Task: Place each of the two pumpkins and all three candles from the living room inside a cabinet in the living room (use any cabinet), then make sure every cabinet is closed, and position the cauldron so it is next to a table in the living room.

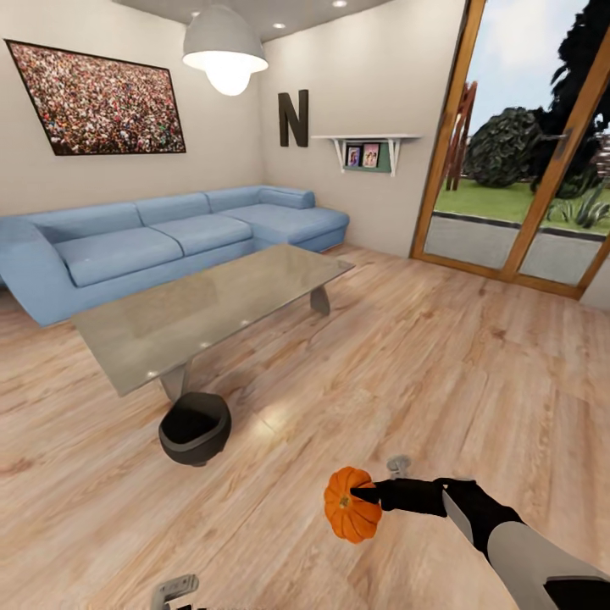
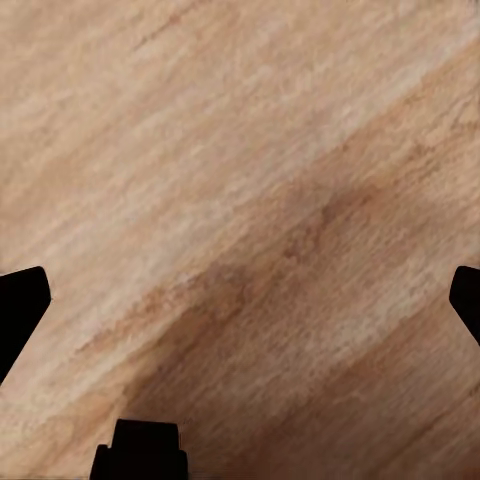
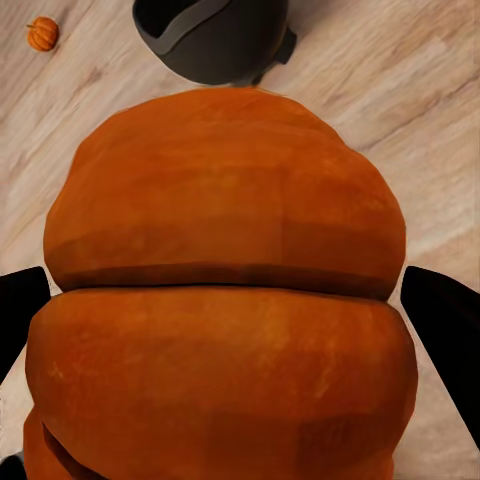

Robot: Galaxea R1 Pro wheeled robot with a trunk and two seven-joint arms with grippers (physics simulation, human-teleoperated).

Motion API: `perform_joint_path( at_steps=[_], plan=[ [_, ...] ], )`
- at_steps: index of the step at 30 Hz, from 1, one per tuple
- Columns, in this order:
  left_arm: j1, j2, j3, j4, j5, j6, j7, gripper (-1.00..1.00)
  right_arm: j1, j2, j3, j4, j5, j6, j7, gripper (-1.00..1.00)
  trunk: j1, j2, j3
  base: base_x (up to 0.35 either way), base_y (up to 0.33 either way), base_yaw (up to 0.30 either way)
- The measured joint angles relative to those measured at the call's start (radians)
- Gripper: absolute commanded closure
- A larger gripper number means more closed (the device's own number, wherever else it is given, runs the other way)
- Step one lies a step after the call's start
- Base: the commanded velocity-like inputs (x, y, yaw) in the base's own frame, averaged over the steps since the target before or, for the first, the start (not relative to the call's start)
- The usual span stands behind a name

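Wood floor [image 1: 440, 364] underlies glass table [image 1: 212, 305], cauldron [image 1: 195, 428].

The head camera looks forward and down across the wood floor [image 1: 474, 356] toward the sofa [image 1: 169, 237] and glass table [image 1: 203, 313]. The right wrist camera sits very close behind its pumpkin [image 3: 225, 300], sharing the cauldron [image 3: 215, 40] [image 1: 195, 428] with the head view. The left wrist camera faces floorboards [image 2: 240, 200], seemingly from nearby.
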Motion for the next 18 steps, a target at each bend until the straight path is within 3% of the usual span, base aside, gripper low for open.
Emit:
perform_joint_path(
  at_steps=[6,11,18],
  plan=[
    [0.000,0.003,0.000,0.001,0.002,0.000,0.003,-1.00,0.000,0.005,0.000,0.000,0.000,-0.004,-0.015,1.00,-0.023,0.042,0.013,0.000,0.000,0.244],
    [0.001,0.009,0.000,0.002,0.003,0.000,0.007,-1.00,0.001,0.012,0.000,0.001,-0.004,-0.051,-0.046,1.00,-0.042,0.077,0.024,0.000,0.000,0.236],
    [0.017,-0.006,0.000,0.002,0.002,-0.004,0.218,-1.00,0.002,0.015,0.000,0.013,-0.005,-0.060,-0.049,1.00,-0.069,0.126,0.038,0.000,0.000,0.228]
  ],
)
